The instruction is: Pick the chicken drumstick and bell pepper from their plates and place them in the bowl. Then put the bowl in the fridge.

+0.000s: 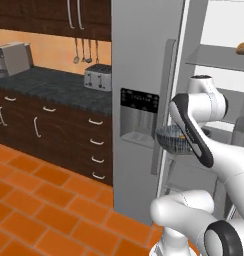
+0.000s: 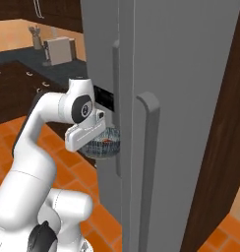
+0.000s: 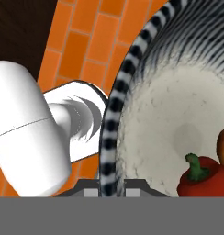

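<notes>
The arm (image 1: 204, 150) is glossy white with chunky rounded links, dark grey bands around the joints, and a black round cap on its wrist joint.

1. The bowl (image 3: 146, 69) sits at the end effector (image 3: 109, 190), its rim between the fingertips.
2. The bell pepper (image 3: 203, 176) lies inside the bowl, just beyond the end effector, with the chicken drumstick (image 3: 223, 147) touching it on the far side.
3. The fridge (image 1: 144, 75) stands directly ahead of the end effector, its open compartment shelves (image 1: 214, 57) above and beyond the bowl.
4. The bench (image 1: 54, 87) runs well to the left of the end effector, carrying a toaster (image 1: 97, 76).
5. The floor (image 1: 39, 200) lies below the held bowl.
</notes>
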Tool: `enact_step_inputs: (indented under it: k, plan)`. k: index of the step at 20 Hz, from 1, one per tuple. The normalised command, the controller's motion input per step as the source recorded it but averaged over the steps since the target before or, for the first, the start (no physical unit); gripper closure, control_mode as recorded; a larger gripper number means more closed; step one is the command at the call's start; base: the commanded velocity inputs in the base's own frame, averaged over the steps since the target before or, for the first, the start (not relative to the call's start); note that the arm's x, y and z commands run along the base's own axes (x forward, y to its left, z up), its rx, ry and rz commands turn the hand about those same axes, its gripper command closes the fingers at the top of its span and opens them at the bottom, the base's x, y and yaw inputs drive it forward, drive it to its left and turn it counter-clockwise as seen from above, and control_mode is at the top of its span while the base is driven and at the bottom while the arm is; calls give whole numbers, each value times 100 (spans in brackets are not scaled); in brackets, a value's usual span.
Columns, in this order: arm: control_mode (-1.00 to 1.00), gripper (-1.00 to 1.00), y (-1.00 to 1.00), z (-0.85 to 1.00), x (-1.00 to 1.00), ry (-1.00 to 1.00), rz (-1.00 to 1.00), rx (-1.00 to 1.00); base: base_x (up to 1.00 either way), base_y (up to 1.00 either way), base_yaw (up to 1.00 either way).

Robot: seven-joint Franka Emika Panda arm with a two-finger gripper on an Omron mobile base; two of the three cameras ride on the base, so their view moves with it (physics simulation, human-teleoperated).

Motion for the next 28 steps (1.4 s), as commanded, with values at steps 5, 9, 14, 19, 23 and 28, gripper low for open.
enact_step_inputs:
  k: [5, 9, 14, 19, 23, 28]
  plan:
    - [100, 100, 0, 0, 0, 0, 0, 0, 64, 36, 0]
    - [100, 100, 0, 0, 0, 0, 0, 0, 47, 3, -2]
    - [100, 100, 0, 0, 0, 0, 0, 0, -2, 65, -53]
    - [100, 100, 0, 0, 0, 0, 0, 0, -1, 81, -63]
    - [100, 100, 0, 0, 0, 0, 0, 0, -13, 54, -57]
    - [100, 100, 0, 0, 0, 0, 0, 0, -17, -2, -37]
